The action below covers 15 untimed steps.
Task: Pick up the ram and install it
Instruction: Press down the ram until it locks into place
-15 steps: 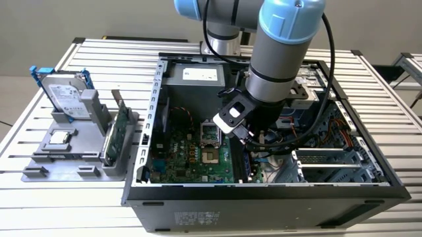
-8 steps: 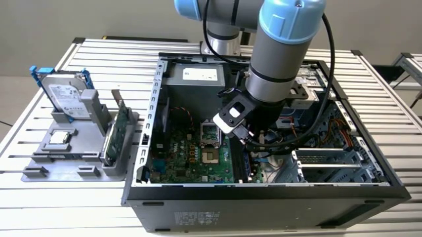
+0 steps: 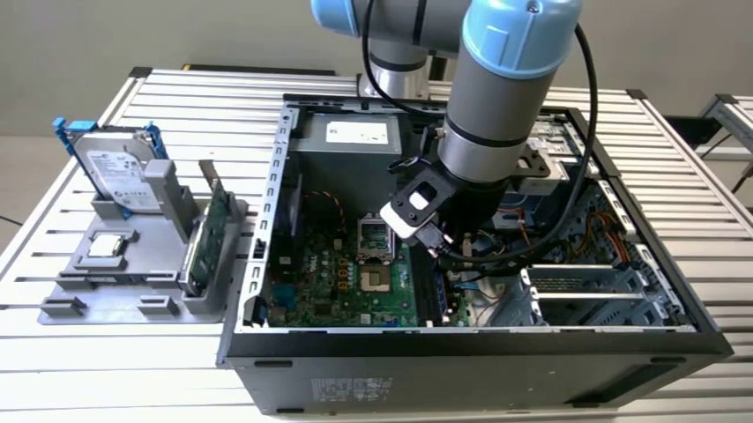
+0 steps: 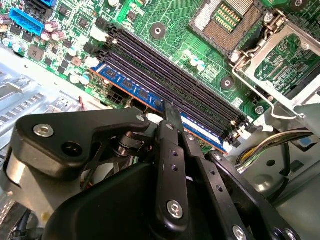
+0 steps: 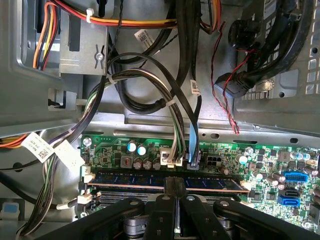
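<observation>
Claw (image 4: 172, 116) is down inside the open computer case (image 3: 264, 264), right over the memory slots (image 4: 175, 80) on the green motherboard (image 3: 341, 282). My two fingers (image 5: 172, 186) are pinched close together on the top edge of the ram (image 5: 165, 181), gripping it about mid-length. The blue stick stands on edge in the outermost black slot, the one nearest the board's border, parallel to the empty slots beside it. Can't tell whether it is fully seated or whether the white end latches (image 5: 88, 176) have closed.

Room is tight. In the first wrist view a white plug (image 5: 169, 159) and a blue plug (image 5: 194, 161) sit just beside the ram's far face, with a bundle of cables (image 5: 150, 90) arching over them. On the other side the processor socket (image 4: 227, 17) and its metal frame lie well apart from the slots. In the exterior view my arm (image 3: 506, 97) comes straight down through the case opening, with the metal walls near on both sides.

Outside, on the exterior view's left, a grey holder (image 3: 130, 264) on the slatted table (image 3: 70, 370) keeps a hard drive (image 3: 118, 172) and a green card (image 3: 203, 242) upright.
</observation>
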{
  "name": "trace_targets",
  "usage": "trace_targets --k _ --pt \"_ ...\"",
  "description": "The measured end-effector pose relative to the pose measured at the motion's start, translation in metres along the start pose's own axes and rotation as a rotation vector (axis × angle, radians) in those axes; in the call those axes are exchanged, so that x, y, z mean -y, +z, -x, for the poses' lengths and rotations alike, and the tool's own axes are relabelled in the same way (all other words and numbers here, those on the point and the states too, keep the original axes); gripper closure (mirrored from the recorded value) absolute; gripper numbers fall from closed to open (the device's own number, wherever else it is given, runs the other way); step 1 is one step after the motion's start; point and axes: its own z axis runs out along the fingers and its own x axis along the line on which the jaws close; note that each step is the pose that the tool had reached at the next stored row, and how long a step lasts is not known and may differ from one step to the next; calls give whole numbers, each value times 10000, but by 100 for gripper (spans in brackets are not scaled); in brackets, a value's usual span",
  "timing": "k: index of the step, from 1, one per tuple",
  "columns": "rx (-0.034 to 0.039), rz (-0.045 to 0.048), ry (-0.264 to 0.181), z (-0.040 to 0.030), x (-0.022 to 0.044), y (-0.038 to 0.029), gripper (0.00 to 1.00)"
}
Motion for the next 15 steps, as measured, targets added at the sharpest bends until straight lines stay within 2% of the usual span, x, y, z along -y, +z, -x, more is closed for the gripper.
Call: trace_targets --k 4,7,8,10,15 --pt "-6 2 0 0 0 -13 100" --pt "-25 8 1 0 -1 -46 100" --pt "-41 11 1 -1 -1 -64 100" --pt "-14 4 0 5 0 -115 100" --pt "-13 4 0 11 -1 -245 100"
